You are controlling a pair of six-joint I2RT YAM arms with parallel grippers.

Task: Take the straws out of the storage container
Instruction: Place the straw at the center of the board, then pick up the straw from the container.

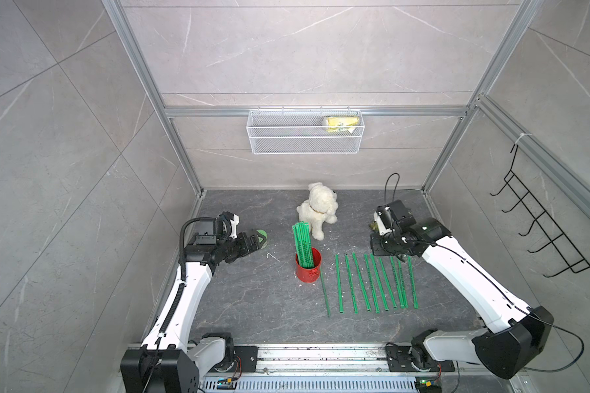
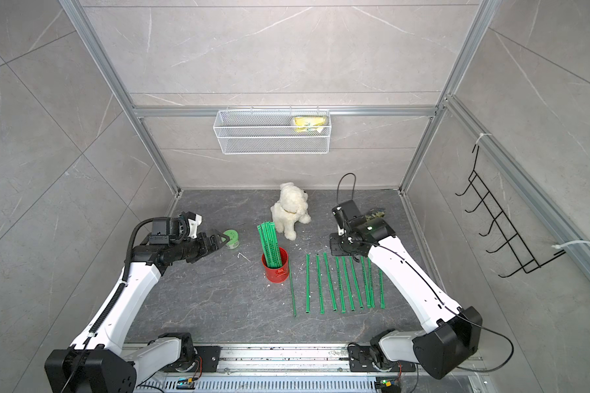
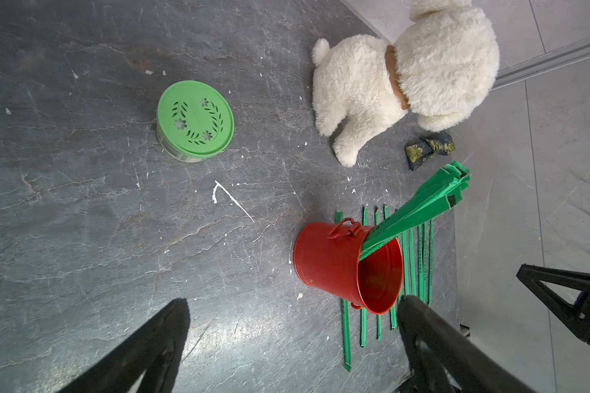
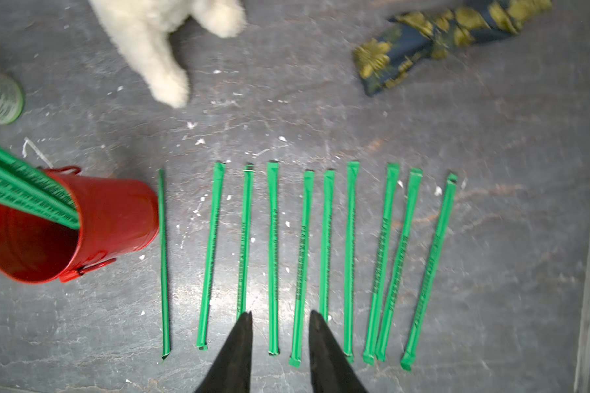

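Right fingers (image 4: 239,354) parted over laid straws (image 4: 273,255) — storage container (image 4: 116,217) beside row edge.

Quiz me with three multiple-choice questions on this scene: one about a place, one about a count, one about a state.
1. Where does the plush dog sit?
A) behind the red can
B) inside the red can
C) in front of the red can

2. How many straws lie flat on the table?
A) four
B) ten
C) sixteen

3. How is the red can?
A) tipped over
B) upright, empty
C) upright, holding straws

Answers:
1 A: the plush dog stands nearer the back wall, apart from the red can.
2 B: the right wrist view shows ten in a row.
3 C: straws stand inside it.
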